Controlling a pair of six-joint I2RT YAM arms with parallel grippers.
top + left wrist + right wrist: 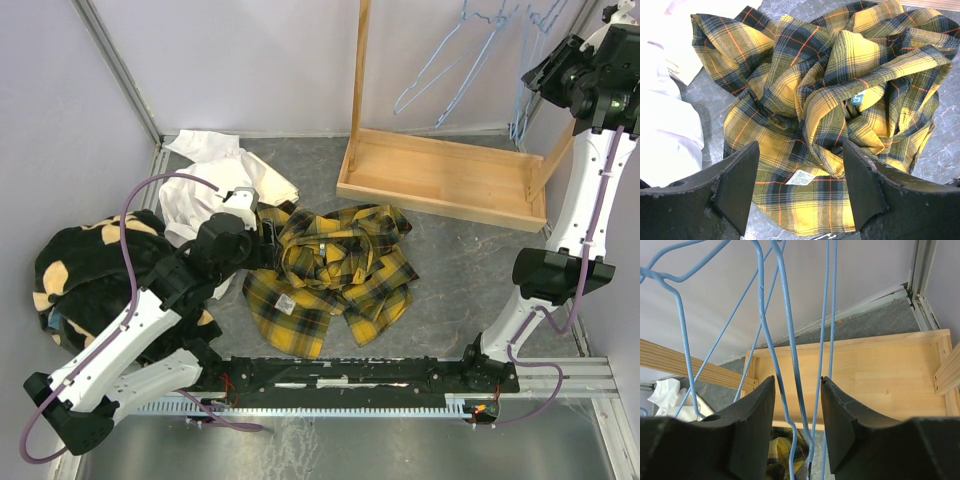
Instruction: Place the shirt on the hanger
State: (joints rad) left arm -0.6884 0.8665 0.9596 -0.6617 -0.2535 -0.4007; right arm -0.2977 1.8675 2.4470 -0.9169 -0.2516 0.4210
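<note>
The yellow and black plaid shirt [330, 275] lies crumpled on the grey table, with a white label [285, 303] near its front edge. It fills the left wrist view [840, 75]. My left gripper [266, 240] is open and empty, well above the shirt's left edge, and its jaws stand apart over the fabric [800, 146]. Thin light-blue wire hangers [440, 70] hang at the back. My right gripper [540, 75] is raised at the back right. It is open [797, 380], and several wires of the hanger [790, 340] run between its jaws.
A white garment [215, 185] and a black fleece with tan patches [90, 270] lie left of the shirt. A wooden rack, with base [440, 180] and upright post [360, 80], stands behind. A black rail [400, 375] runs along the near edge.
</note>
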